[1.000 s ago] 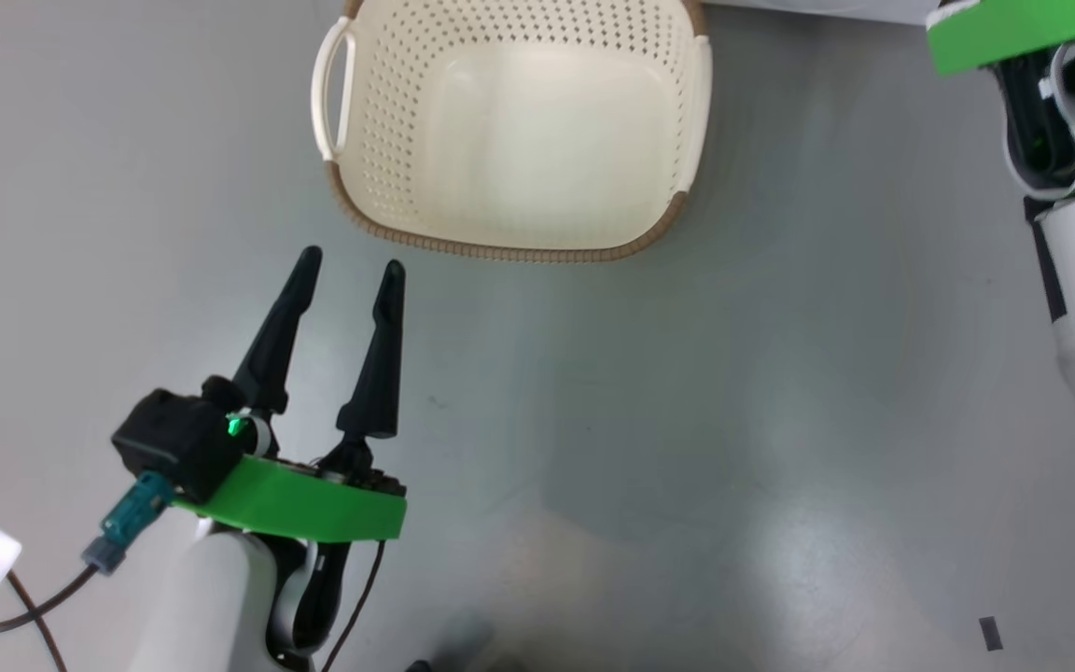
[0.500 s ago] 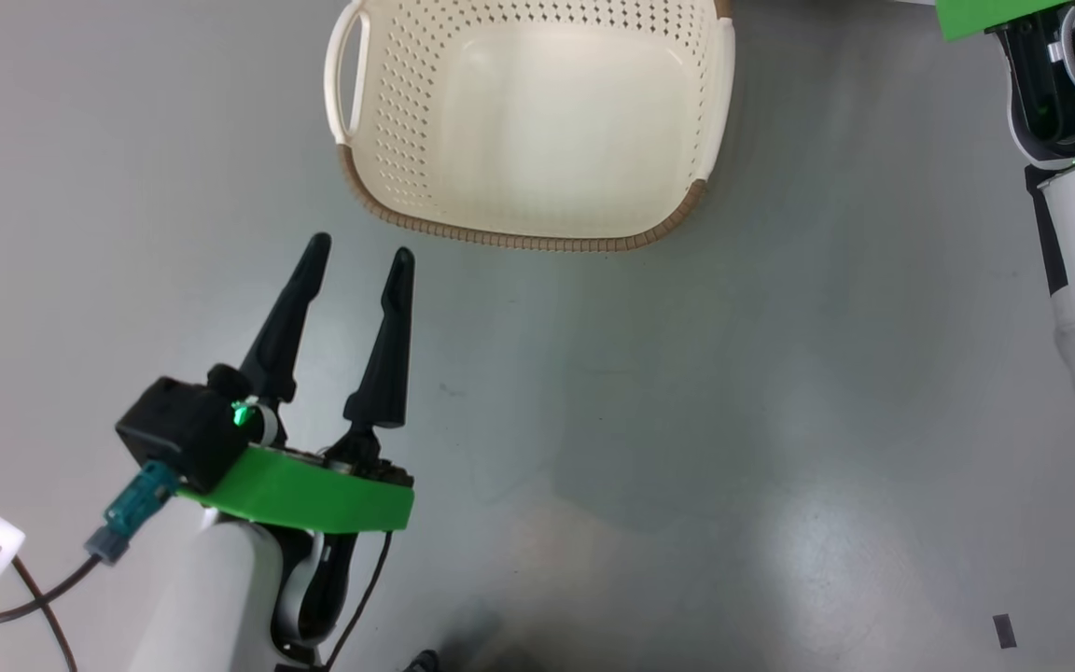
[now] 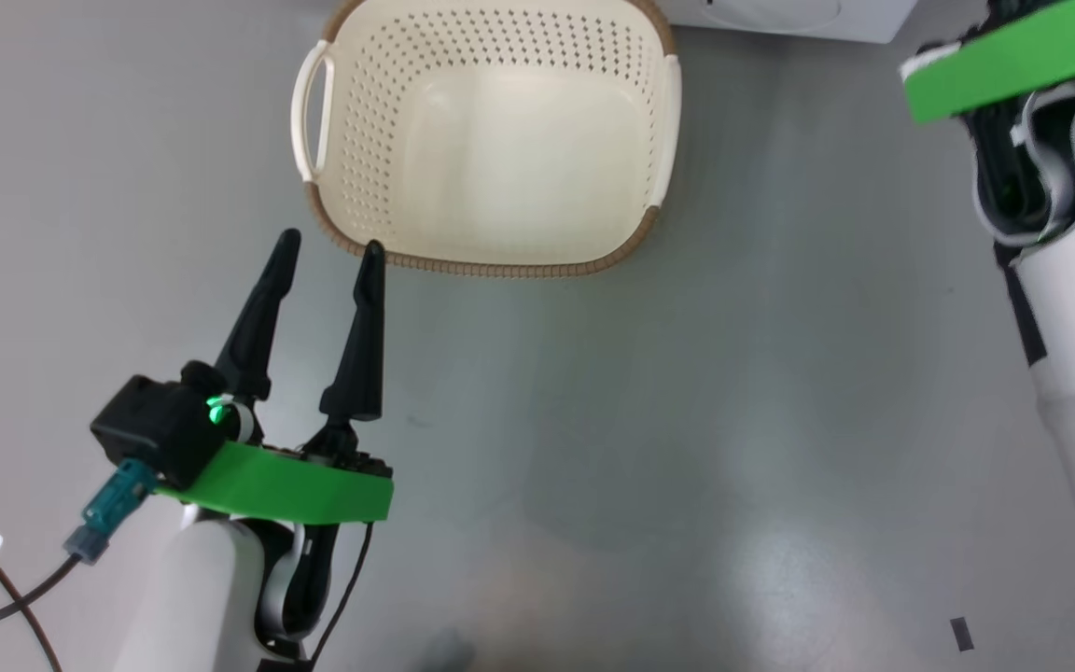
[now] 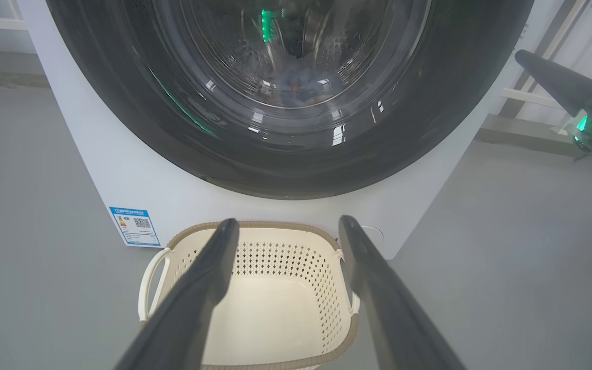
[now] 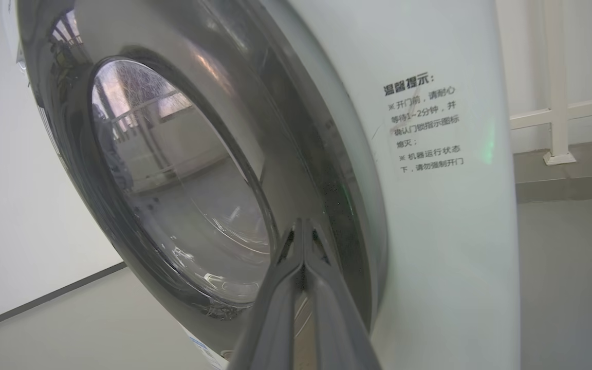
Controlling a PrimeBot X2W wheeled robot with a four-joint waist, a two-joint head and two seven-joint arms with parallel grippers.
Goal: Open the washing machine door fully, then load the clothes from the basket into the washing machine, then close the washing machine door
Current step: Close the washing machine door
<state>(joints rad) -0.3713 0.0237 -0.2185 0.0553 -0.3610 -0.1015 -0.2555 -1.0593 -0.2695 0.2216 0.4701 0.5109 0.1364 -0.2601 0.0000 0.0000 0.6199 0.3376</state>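
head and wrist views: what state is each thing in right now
round black-rimmed glass washing machine door, shut
cream perforated plastic basket, upright, empty
clothes, none in sight
left tool, open, empty
right tool, shut, empty, tips by the door rim

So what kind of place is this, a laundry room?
Likely a laundry area, perhaps a test room: a white front-loading washing machine with its round glass door, an empty laundry basket before it, and a bare grey floor.
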